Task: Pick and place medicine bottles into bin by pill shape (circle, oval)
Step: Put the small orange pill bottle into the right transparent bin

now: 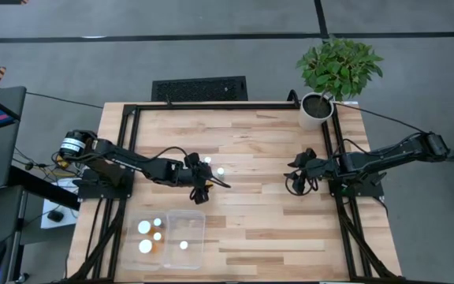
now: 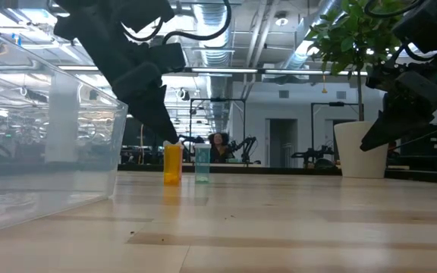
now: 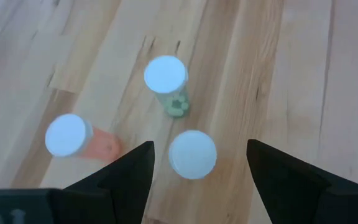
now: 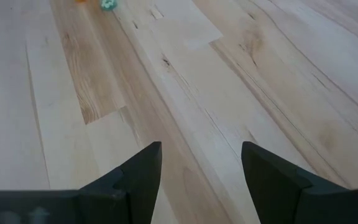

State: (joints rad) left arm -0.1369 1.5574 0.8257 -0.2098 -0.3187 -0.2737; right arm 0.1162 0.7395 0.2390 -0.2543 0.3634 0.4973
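Observation:
Three medicine bottles with white caps stand upright on the wooden table. In the left wrist view, one white-capped bottle (image 3: 192, 154) stands between the fingers of my open left gripper (image 3: 199, 149), untouched. A teal-bodied bottle (image 3: 166, 81) stands beyond it and an orange-bodied one (image 3: 73, 138) off to the side. From above, my left gripper (image 1: 210, 186) is left of the table's middle, near two caps (image 1: 208, 160) (image 1: 221, 170). The clear bin (image 1: 184, 237) sits at the near left edge. My right gripper (image 4: 201, 162) waits open over bare wood at the right (image 1: 298, 177).
Several more white-capped bottles (image 1: 150, 235) stand in the left half of the bin, and a cap (image 1: 184, 245) shows in the right half. A potted plant (image 1: 325, 79) stands at the far right corner. Bare wood lies between the two arms.

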